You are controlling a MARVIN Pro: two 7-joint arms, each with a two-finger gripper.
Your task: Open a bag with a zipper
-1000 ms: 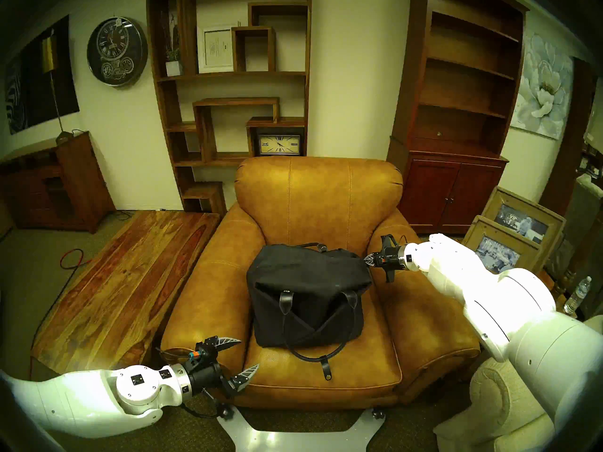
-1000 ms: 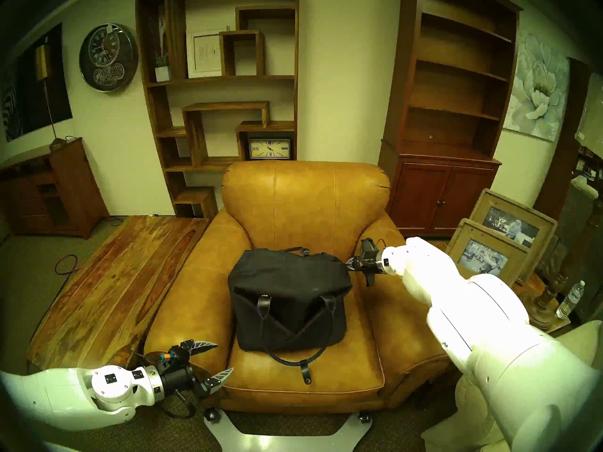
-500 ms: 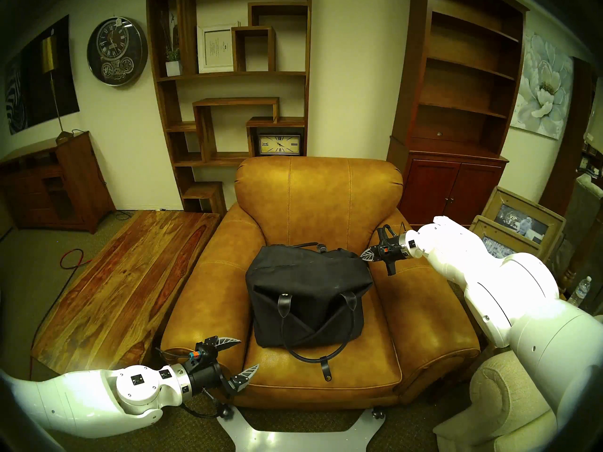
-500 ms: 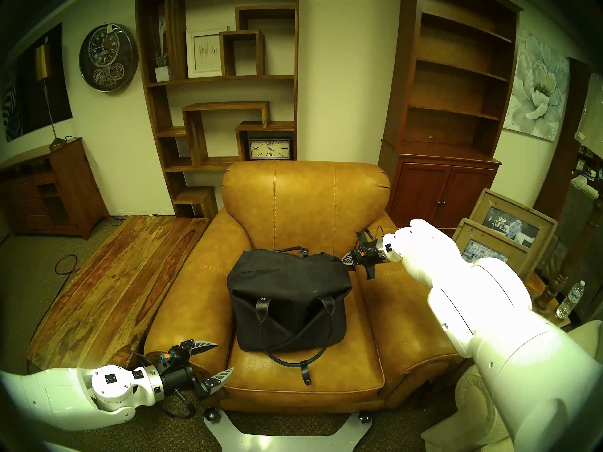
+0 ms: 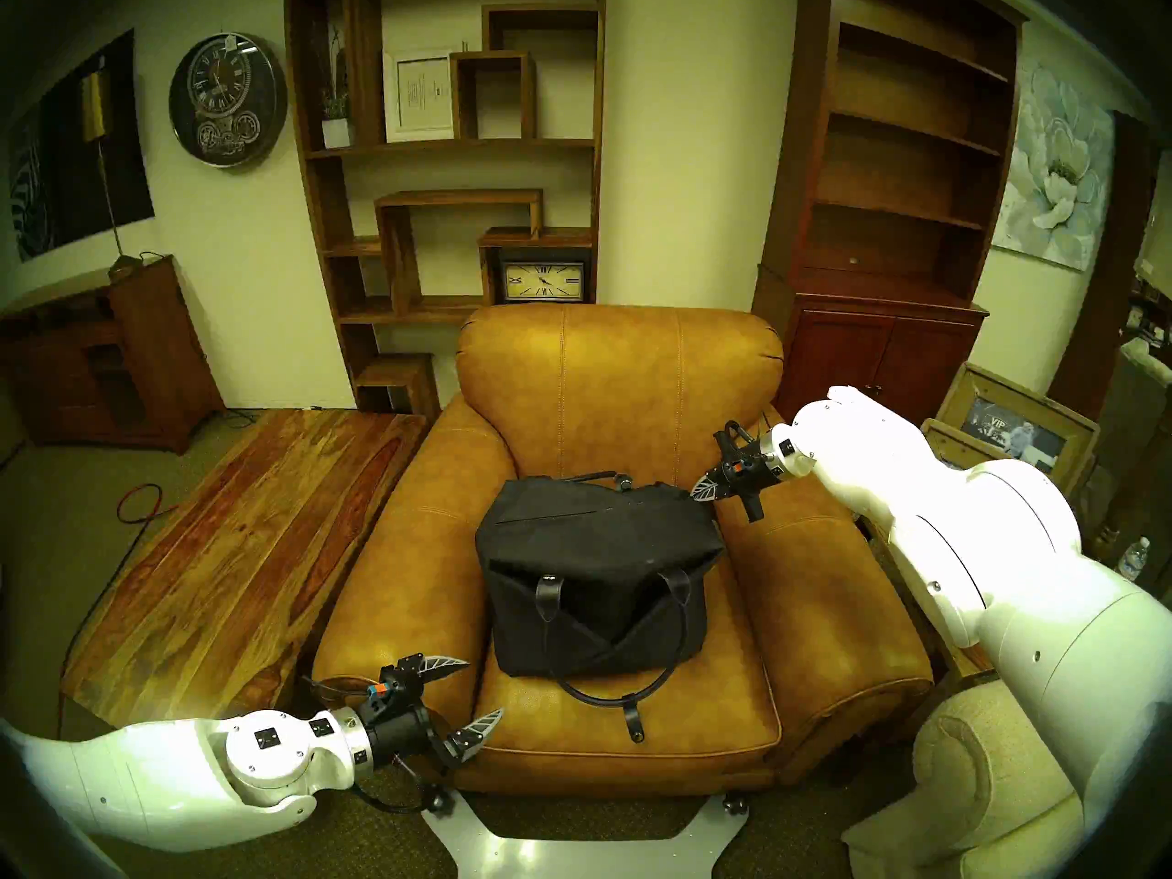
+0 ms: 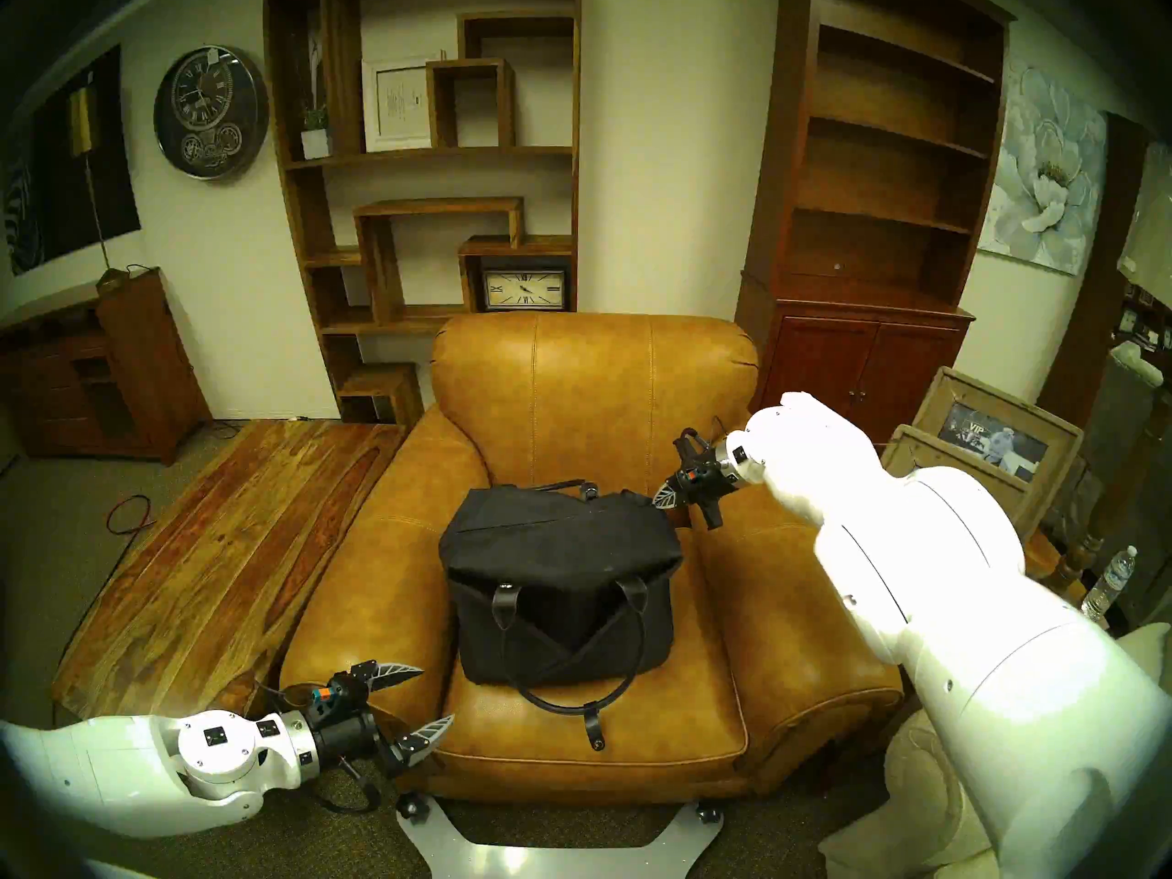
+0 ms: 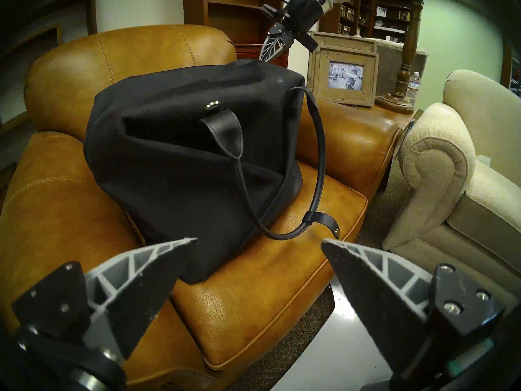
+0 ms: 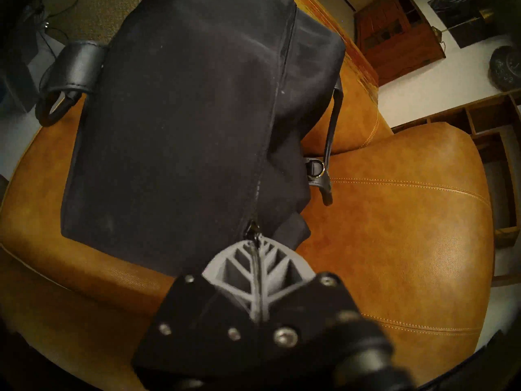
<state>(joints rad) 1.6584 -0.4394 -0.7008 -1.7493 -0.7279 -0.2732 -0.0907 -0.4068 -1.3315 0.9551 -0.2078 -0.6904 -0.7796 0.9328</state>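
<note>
Right gripper (image 8: pixel 255 245), clamped on the zipper (image 8: pixel 277 99) pull, is rising toward upper left, tenting the bag (image 5: pixel 596 554); zipper barely parting, left gripper (image 5: pixel 466 690) idling agape.

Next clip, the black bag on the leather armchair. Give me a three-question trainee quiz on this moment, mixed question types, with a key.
1. True or false: the left claw is shut on the handle of the bag.
2. Multiple choice: the right claw is closed at A) the zipper end of the bag, B) the armchair back, C) a picture frame.
3. Fill in: the bag rests on the armchair's ____ cushion.

Key: 1 false, it is open and clear of the bag; 2 A; 3 seat.
</note>
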